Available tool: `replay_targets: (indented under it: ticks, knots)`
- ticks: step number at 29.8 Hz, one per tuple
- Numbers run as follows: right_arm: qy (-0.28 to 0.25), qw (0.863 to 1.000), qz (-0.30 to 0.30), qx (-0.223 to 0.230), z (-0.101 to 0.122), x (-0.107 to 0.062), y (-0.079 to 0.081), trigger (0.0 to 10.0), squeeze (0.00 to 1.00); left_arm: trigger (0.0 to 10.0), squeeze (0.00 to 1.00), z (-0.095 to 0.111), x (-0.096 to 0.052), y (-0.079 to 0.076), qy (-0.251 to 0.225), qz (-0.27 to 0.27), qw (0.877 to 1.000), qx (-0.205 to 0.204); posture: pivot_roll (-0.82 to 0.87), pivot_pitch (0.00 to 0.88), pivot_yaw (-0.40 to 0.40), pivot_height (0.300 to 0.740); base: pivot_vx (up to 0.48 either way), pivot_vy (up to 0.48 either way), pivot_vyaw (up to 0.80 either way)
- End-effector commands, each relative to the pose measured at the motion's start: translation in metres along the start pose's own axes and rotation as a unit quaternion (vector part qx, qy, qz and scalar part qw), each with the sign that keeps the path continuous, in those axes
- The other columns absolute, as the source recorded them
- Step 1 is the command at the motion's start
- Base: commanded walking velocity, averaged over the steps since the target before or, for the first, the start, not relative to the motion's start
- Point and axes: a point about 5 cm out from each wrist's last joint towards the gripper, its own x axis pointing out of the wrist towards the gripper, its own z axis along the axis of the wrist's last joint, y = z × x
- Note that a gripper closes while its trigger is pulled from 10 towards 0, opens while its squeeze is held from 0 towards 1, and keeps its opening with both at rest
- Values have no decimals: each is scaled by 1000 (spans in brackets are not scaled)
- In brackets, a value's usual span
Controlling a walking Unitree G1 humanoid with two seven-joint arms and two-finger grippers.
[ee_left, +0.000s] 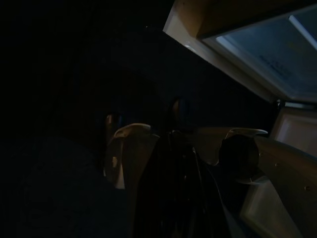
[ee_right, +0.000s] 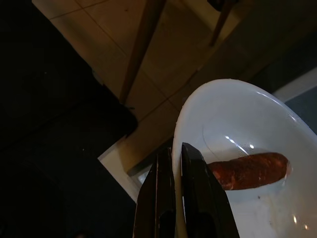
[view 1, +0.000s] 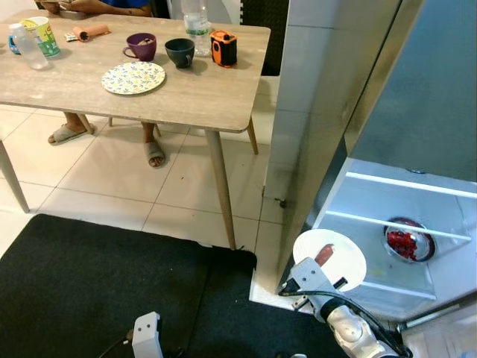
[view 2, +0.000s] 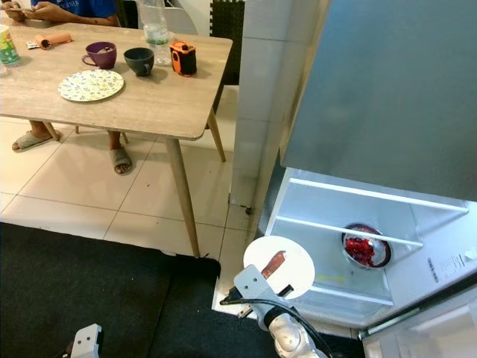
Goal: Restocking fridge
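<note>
I have the right gripper (ee_right: 171, 163) clenched on the rim of the white plate (view 1: 339, 253), low and right of centre in the left eye view, just outside the open fridge (view 1: 402, 224). A sausage (ee_right: 247, 171) lies loose on it. I judge the plate to be stiff, light and probably breakable, its glazed rim slippery under an edge pinch, so it could pivot, and any tilt could roll the sausage off. I would keep it level. A bowl of red food (view 1: 406, 242) sits on the shelf at right. The left gripper (ee_left: 171, 148) hangs in shadow; I cannot tell its state.
</note>
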Motion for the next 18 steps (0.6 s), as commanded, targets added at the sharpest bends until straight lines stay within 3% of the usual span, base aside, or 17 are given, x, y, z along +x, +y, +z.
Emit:
replay_targets:
  ticks: [1, 18]
  knots:
    - [4, 1000, -6, 0, -3, -2, -3, 10000, 0, 10000, 0, -12, -2, 1, 22, 4, 1000, 1, -96, 133, -6, 740, 0, -416, 0]
    - [4, 1000, -8, 0, -3, -2, -4, 10000, 0, 10000, 0, -11, -2, 0, 17, 2, 1000, 0, -95, 135, -7, 740, 0, -25, 0]
